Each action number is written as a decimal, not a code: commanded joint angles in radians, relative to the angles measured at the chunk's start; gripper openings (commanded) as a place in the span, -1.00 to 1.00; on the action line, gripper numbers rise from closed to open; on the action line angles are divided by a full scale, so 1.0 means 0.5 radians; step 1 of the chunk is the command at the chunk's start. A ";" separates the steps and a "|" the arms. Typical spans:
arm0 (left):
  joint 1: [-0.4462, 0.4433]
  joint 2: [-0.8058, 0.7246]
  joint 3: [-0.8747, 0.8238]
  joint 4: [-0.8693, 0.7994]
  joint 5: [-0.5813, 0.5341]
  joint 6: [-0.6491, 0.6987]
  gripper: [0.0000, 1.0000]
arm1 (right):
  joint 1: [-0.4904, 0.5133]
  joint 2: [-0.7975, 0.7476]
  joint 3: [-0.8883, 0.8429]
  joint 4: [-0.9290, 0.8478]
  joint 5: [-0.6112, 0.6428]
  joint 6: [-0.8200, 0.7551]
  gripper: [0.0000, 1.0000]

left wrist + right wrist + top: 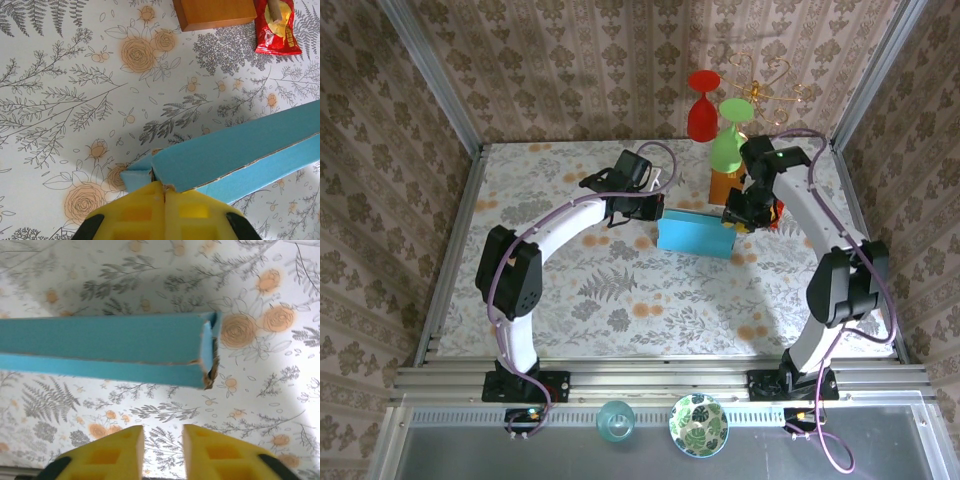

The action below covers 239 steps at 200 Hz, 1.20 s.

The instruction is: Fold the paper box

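Observation:
The paper box (695, 235) is a long sky-blue folded shape lying mid-table between the two arms. My left gripper (655, 213) is at its left end. In the left wrist view, that gripper (164, 189) has its yellow fingers pressed together on the torn left corner of the box (235, 150). My right gripper (738, 222) is at the box's right end. Seen from the right wrist, that gripper (163, 440) is open with only tablecloth between its fingers, a short way back from the box (100, 347), whose frayed end (210, 357) faces right.
A brown-orange block (723, 185) (220, 12) stands just behind the box, with a red snack bag (277, 27) beside it. A red glass (701, 110) and a green glass (726, 145) are at the back. A patterned bowl (697, 425) and a small cup (616, 420) sit on the near ledge.

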 commanded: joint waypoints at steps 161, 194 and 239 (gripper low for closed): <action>-0.063 -0.033 -0.234 -0.136 -0.123 0.005 -1.00 | -0.475 -0.442 -0.982 1.208 -0.590 1.286 0.02; -0.066 -0.036 -0.236 -0.133 -0.131 0.005 -1.00 | -0.472 -0.371 -0.942 1.211 -0.663 1.233 -0.04; -0.068 -0.039 -0.243 -0.124 -0.130 -0.004 -1.00 | -0.472 -0.375 -0.981 1.130 -0.691 1.134 -0.12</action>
